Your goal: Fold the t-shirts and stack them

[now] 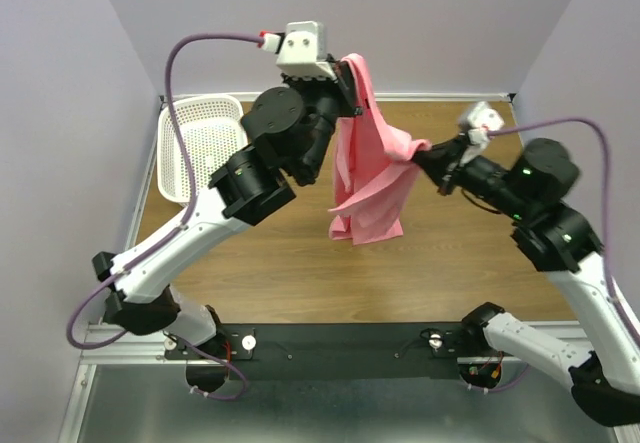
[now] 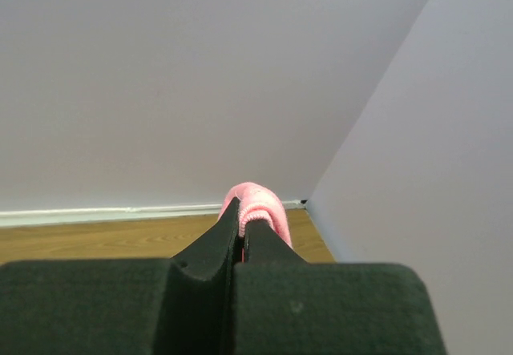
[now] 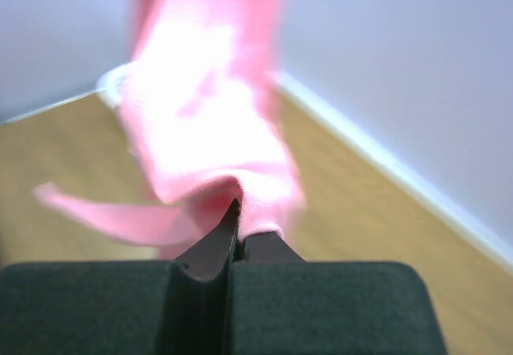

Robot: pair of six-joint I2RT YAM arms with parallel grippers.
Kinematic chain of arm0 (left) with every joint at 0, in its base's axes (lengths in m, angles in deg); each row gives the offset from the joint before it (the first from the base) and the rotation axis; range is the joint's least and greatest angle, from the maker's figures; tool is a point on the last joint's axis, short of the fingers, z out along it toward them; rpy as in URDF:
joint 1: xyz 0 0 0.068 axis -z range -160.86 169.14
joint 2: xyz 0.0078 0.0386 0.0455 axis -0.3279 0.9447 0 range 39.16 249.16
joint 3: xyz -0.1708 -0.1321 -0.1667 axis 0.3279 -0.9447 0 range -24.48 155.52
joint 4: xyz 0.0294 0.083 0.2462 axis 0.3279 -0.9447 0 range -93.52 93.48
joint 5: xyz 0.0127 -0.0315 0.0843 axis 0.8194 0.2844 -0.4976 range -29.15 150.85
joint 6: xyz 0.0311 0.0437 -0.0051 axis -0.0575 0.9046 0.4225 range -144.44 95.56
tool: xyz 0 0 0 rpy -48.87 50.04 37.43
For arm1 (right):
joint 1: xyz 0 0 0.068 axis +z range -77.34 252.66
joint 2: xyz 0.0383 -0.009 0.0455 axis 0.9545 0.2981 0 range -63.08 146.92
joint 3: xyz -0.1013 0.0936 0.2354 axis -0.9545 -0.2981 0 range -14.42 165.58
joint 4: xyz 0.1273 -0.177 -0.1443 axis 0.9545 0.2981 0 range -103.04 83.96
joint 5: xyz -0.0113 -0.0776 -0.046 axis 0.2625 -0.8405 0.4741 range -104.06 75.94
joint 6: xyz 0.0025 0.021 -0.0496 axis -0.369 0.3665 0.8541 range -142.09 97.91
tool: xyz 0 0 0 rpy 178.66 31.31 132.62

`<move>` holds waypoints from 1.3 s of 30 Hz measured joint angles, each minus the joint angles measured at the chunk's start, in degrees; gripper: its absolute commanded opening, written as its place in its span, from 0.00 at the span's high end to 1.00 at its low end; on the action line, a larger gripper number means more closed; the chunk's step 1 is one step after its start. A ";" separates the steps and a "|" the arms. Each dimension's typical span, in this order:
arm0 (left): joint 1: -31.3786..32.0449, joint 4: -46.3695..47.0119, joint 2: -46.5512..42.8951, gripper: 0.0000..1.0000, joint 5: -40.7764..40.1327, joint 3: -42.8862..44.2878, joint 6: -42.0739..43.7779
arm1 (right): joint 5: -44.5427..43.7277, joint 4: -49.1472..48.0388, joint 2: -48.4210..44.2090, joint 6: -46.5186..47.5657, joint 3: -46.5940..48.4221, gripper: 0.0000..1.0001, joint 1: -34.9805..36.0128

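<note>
The salmon-pink t-shirt (image 1: 368,191) hangs bunched (long loose folds), left tool (image 1: 352,85) and right tool (image 1: 425,150) both clamped on it.

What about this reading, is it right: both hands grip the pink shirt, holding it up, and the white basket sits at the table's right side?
Not quite: the top view shows the basket at the left side of the table, not the right. The rest stands: the left hand and right hand both grip the shirt, holding it up.
</note>
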 measured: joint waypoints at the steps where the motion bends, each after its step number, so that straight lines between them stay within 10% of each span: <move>1: 0.00 0.66 -1.95 1.00 0.35 -2.12 1.05 | -1.46 1.20 -1.25 1.53 1.16 0.99 -0.96; 16: 2.36 6.23 -15.89 1.00 39.39 -8.07 11.13 | -25.81 8.66 2.75 17.03 40.68 0.99 -7.08; 26: 21.42 4.59 -4.20 1.00 44.94 9.79 14.78 | -25.92 6.51 3.98 16.65 55.34 0.99 -8.41; 33: 18.78 9.62 -15.34 1.00 27.06 -20.94 9.03 | -24.83 3.21 5.73 16.33 32.06 0.99 -8.39; 39: 1.25 11.43 -32.41 1.00 19.67 -56.15 -8.68 | -16.70 -3.30 21.99 14.45 14.99 1.00 -8.39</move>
